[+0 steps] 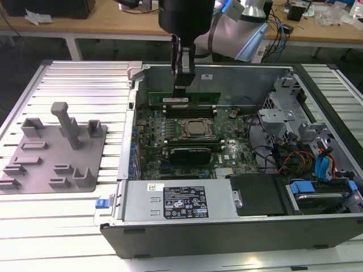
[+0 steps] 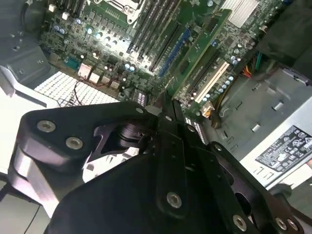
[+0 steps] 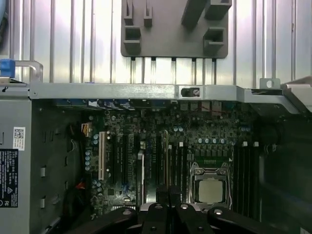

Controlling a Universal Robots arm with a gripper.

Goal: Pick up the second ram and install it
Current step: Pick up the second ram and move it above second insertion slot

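Over memory slots [image 1: 198,109] beyond the CPU [image 1: 195,129], fingers [image 1: 181,76] are pinching the second ram [image 1: 201,96] upright, nearly closed; pickup done, seating apparently unfinished.

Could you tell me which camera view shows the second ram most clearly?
The exterior view: the second ram shows its long green face, with the gripper clamped on its middle. In the second wrist view it runs foreshortened away from the gripper; in the first wrist view it seems edge-on.
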